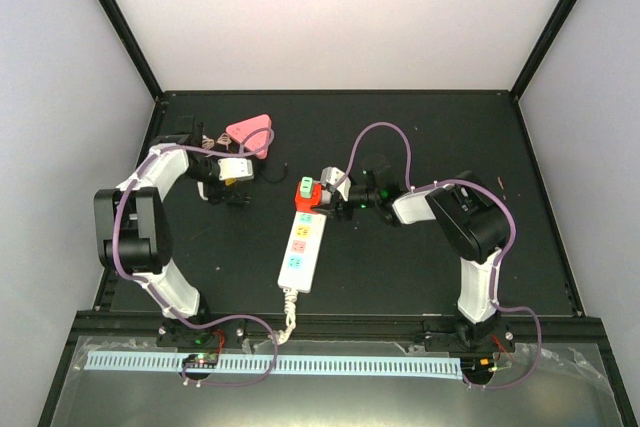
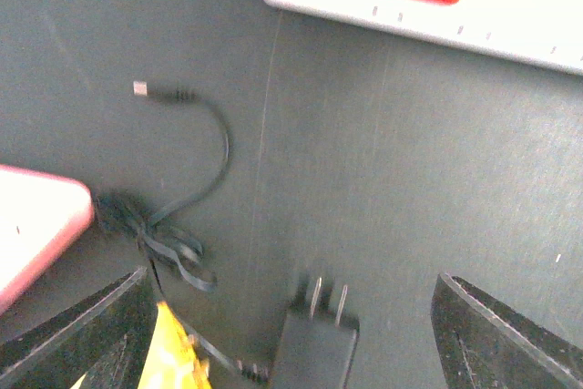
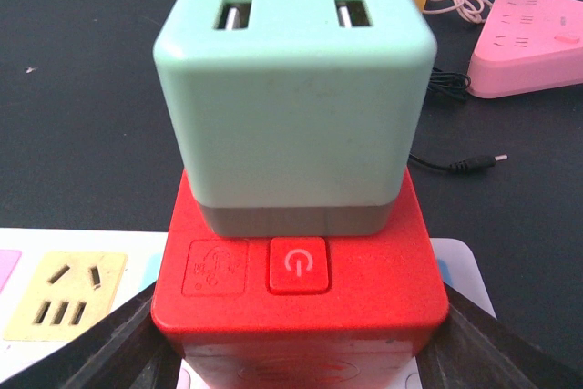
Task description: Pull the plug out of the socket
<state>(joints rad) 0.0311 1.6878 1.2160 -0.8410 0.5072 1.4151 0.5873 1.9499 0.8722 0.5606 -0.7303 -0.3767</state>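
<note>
My left claw (image 2: 291,287) stood wide open over the mat (image 2: 410,179) and had hold of nothing. The black plug (image 2: 314,348) lay flat between its two fingers, touching neither, with both prongs bare and pointing toward the socket (image 1: 302,247). That long white strip sat in the middle of the mat, well apart from the plug, with its pastel faces up and its cord bundled at the near end. My right claw (image 3: 291,321) was at the strip's far end, one finger on each side of the red switch block (image 3: 364,271) that carried the mint charger (image 3: 291,97). Those fingers sat at the very bottom edge of my wrist view, so I could only say they seemed to press on the block, spread as wide as it was.

I judged the pulling itself still to come and the step in hand to be the reach for a grip. To do that well, I wanted the left fingers spread until they were above the plug's body. The reach should come straight down, not sideways, so that no pad nudged the plug back toward the strip. The thin black lead (image 2: 219,148) lay looped just beside the left finger, with the pink outlet block (image 1: 250,132) beyond it. A sideways sweep could hook that loop and drag the plug along. The right claw should hold the strip down until the left was clear.
</note>
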